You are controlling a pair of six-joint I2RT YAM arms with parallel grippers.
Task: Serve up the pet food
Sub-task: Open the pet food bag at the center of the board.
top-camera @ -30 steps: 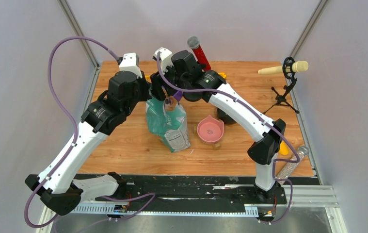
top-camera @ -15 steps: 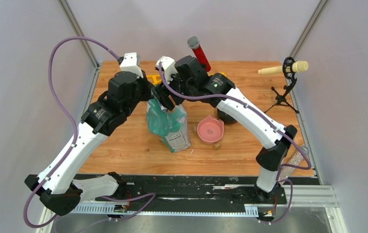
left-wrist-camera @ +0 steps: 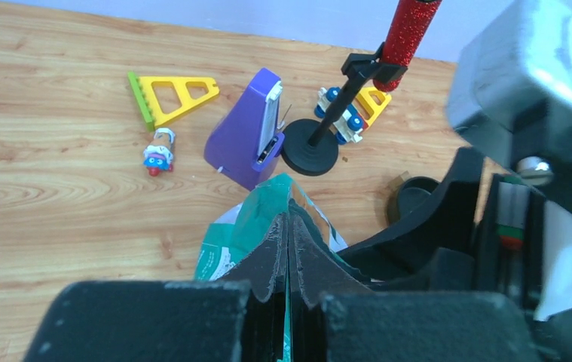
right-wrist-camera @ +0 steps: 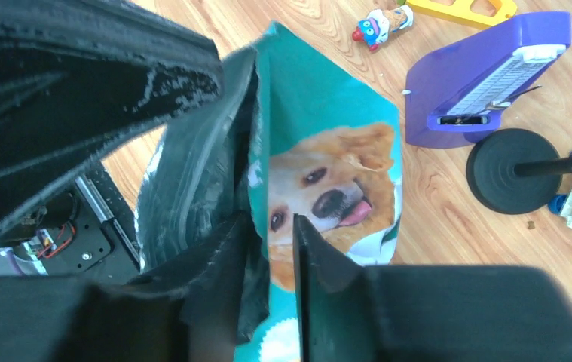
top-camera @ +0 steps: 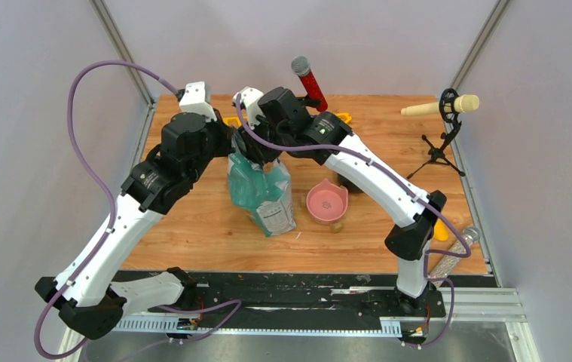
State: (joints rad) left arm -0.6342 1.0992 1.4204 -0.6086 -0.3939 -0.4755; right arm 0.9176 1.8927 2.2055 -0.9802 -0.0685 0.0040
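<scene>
Teal bag [top-camera: 264, 192] stood mid-table, just left of pink bowl [top-camera: 326, 202]; pet food hidden inside. Left gripper [left-wrist-camera: 289, 241] clamped on one lip. Right gripper [right-wrist-camera: 275, 237] narrowly apart astride opposite lip. Should bite fully before pulling the mouth open, gently.

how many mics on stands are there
2. A red microphone stands at the back centre of the table. A beige microphone sits on a tripod at the back right. Others may be hidden.
</scene>
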